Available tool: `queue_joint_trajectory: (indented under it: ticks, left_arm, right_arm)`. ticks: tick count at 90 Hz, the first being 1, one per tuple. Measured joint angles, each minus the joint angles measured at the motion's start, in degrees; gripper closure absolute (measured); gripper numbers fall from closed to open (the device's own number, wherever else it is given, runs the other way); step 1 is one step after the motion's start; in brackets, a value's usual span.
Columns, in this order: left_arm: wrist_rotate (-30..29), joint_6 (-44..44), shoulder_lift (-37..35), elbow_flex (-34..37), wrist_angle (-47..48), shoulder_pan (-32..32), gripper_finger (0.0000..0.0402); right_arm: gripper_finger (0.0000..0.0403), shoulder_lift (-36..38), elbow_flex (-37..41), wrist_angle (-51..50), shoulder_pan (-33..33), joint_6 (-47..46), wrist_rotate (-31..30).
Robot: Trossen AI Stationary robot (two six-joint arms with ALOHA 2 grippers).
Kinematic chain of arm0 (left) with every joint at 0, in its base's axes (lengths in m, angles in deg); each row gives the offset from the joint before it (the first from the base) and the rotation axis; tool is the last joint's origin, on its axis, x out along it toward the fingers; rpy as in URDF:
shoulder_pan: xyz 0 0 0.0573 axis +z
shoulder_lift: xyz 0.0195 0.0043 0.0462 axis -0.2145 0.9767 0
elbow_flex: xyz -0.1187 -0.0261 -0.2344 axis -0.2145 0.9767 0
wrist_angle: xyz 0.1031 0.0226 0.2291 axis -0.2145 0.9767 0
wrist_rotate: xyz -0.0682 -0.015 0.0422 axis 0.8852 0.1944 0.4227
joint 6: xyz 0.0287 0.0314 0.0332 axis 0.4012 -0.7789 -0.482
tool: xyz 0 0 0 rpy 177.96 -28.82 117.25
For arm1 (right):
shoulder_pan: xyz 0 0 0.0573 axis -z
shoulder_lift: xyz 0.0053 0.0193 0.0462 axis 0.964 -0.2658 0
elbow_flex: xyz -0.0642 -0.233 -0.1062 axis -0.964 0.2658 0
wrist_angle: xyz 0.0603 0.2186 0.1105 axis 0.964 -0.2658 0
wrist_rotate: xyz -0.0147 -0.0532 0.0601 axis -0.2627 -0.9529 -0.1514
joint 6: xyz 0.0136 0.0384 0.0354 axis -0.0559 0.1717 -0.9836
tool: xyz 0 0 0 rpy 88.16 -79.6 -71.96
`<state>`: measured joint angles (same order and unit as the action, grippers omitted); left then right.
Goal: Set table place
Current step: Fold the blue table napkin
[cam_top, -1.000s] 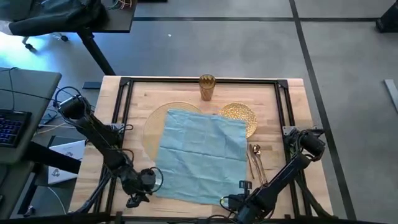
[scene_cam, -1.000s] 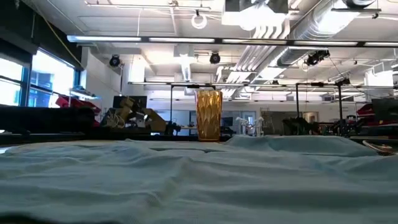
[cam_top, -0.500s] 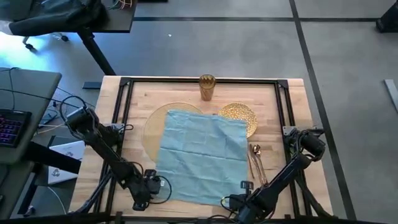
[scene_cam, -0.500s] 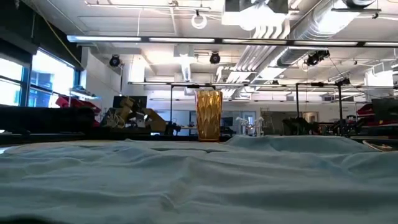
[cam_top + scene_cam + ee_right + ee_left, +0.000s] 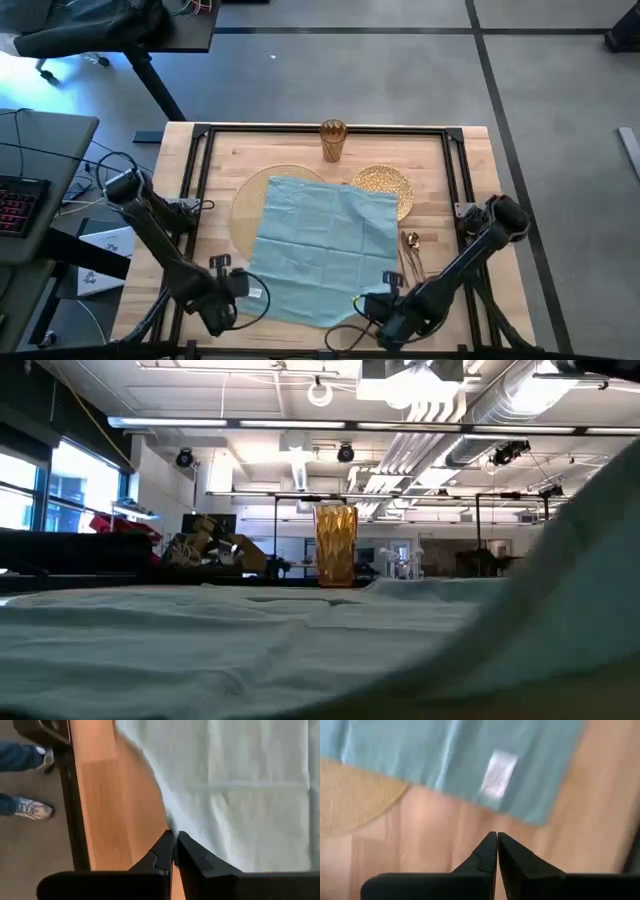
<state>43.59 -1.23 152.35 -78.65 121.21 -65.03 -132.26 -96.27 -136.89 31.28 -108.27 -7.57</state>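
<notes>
— From above: teal napkin (image 5: 325,250) spread flat over the pale-gold placemat (image 5: 248,200) and part of the gold plate (image 5: 386,188), amber cup (image 5: 333,140) upright at the tabletop's (image 5: 470,180) far edge. Why both arms at the near edge?

— Probably to lift the napkin off. Right end effector (image 5: 372,305) at the near right corner, left end effector (image 5: 243,284) at the near left.

— Low down?

— Cloth raised on one side, cup behind.

— Left wrist?

— Closed on nothing, just short of the hem. White tag (image 5: 498,774) there, unreadable.

— Right wrist?

— Pinching the napkin's edge, tabletop beneath.
</notes>
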Motion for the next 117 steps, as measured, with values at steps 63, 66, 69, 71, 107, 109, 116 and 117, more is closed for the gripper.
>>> queue_joint_trajectory:
  ticks: [63,66,69,71,107,109,116,117]
  left_arm:
    - [11.5,-11.5,9.4,17.6,-33.8,1.6,0.0244]
    - [11.5,-11.3,10.0,17.4,-33.9,1.6,0.0247]
    - [11.3,-11.2,10.4,17.1,-33.6,1.4,0.0255]
    - [11.1,-11.2,10.7,16.8,-33.4,1.3,0.0263]
    - [13.5,-3.5,8.0,8.7,-19.2,0.6,0.04]
    - [13.3,-3.3,7.4,7.6,-18.1,0.4,0.0401]
    - [12.7,-3.1,5.9,4.1,-12.8,-0.4,0.0401]
    - [12.5,-3.1,5.8,3.7,-12.2,-0.5,0.0401]
  right_arm:
    - [0.0403,-0.2,0.1,2.1,0.3,-3.5,0.6]
    - [0.0403,-0.2,0.1,2.1,0.2,-3.8,0.8]
    - [0.0403,-0.2,0.1,2.3,0.2,-4.3,1.1]
    - [0.0403,-0.2,0.1,2.4,0.1,-4.5,1.3]
    - [0.0403,-0.1,-6.2,-0.7,0.3,-4.3,2.8]
    - [0.0403,-0.1,-7.0,-1.6,0.3,-4.0,2.6]
    - [0.0403,-0.1,-10.0,-4.2,0.3,-2.9,2.6]
    - [0.0403,-0.1,-10.3,-4.3,0.2,-2.7,2.6]
